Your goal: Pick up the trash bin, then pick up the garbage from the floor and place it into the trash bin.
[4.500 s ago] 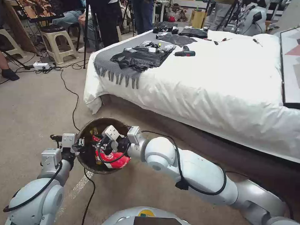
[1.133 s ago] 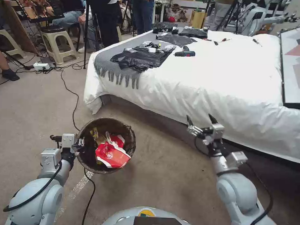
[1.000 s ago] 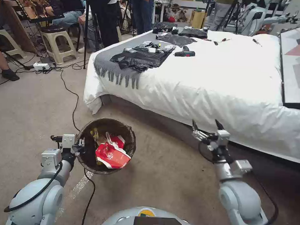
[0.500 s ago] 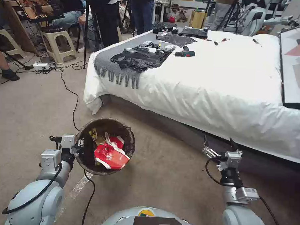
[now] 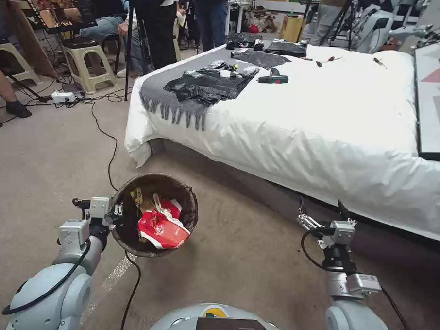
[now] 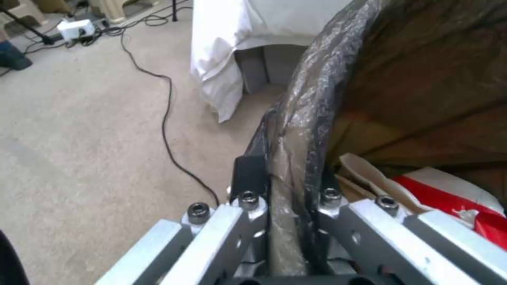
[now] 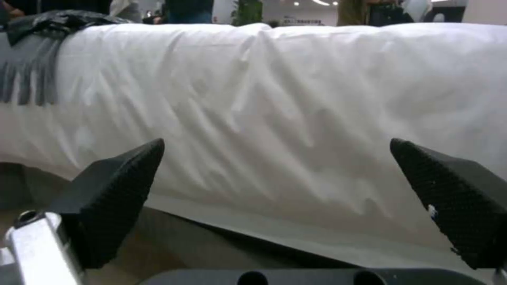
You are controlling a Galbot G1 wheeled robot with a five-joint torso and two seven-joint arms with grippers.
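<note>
The trash bin (image 5: 127,229), lined with a dark crinkled bag, hangs just above the carpet at lower left. My left gripper (image 5: 114,212) is shut on its near rim; in the left wrist view the fingers (image 6: 248,206) clamp the bag-covered rim (image 6: 311,99). Garbage lies inside the bin: a crushed red-and-white cup (image 5: 162,228) (image 6: 449,194) and a yellow wrapper (image 5: 138,195). My right gripper (image 5: 321,208) (image 7: 275,145) stands open and empty at lower right, pointing at the side of the bed.
A white bed (image 5: 304,120) fills the middle and right, carrying a grey throw, flat black bags (image 5: 209,84) and a drill (image 5: 272,79). A black cable (image 5: 109,150) runs across the carpet to a power strip (image 5: 63,96). Stools (image 5: 90,64) and standing people are at the back left.
My right arm has come out of the bin, leaving the red-and-white cup inside, and swung right and down to the bedside with its fingers open. The left gripper keeps its hold.
</note>
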